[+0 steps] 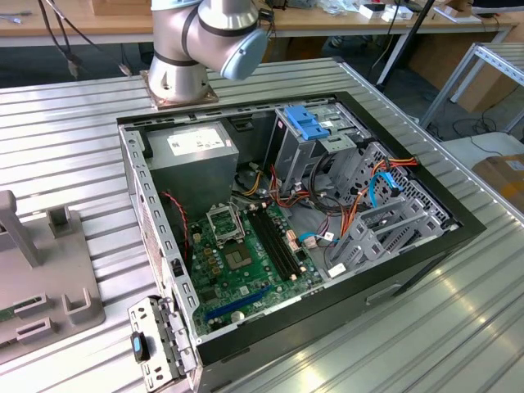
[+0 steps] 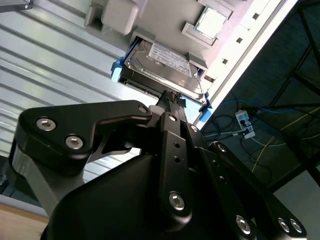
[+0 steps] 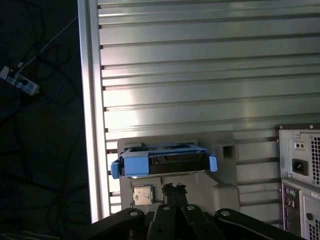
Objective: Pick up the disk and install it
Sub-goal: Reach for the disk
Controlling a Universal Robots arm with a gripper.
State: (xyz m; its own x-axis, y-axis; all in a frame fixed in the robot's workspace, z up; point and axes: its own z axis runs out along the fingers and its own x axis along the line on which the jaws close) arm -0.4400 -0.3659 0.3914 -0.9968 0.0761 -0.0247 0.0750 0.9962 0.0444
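**Exterior view:** An open case (image 1: 372, 288) lies on its side on a ribbed metal table (image 1: 74, 139), with the arm (image 1: 205, 37) mounted just behind it. Inside the case are a grey power supply (image 1: 192, 155), a green motherboard (image 1: 246, 262) and a tangle of coloured cables (image 1: 288, 196). A blue tab (image 1: 307, 123) sits on top of the drive cage. A grey fixture (image 1: 49, 278) rests on the table at the exterior view's left, apart from the case.

**Second wrist view:** The black gripper (image 2: 171, 97) has its fingers pressed together with nothing between them. Its tips point at the disk (image 2: 162, 62). The disk stands on its edge, label facing sideways, in its blue carrier, seated in the grey fixture (image 2: 165, 22) on the table. The tips overlap the disk's near edge, but they do not touch it. A chip (image 2: 210, 22) sits in a pocket of the fixture beyond the disk. The gripper's body hides the table nearest the camera. Past the table's edge, a power strip (image 2: 245, 120) and loose wires lie on the floor.

**First wrist view:** The disk (image 3: 177, 161) is seen end-on, with the carrier's blue front across it. It stands between the gripper (image 3: 173, 189) and the bare ribbed table. The chip (image 3: 142, 195) lies just beside the fingertips. The case's rear panel (image 3: 300, 175) stands on the far side of the fixture from the table's edge, clear of the gripper.
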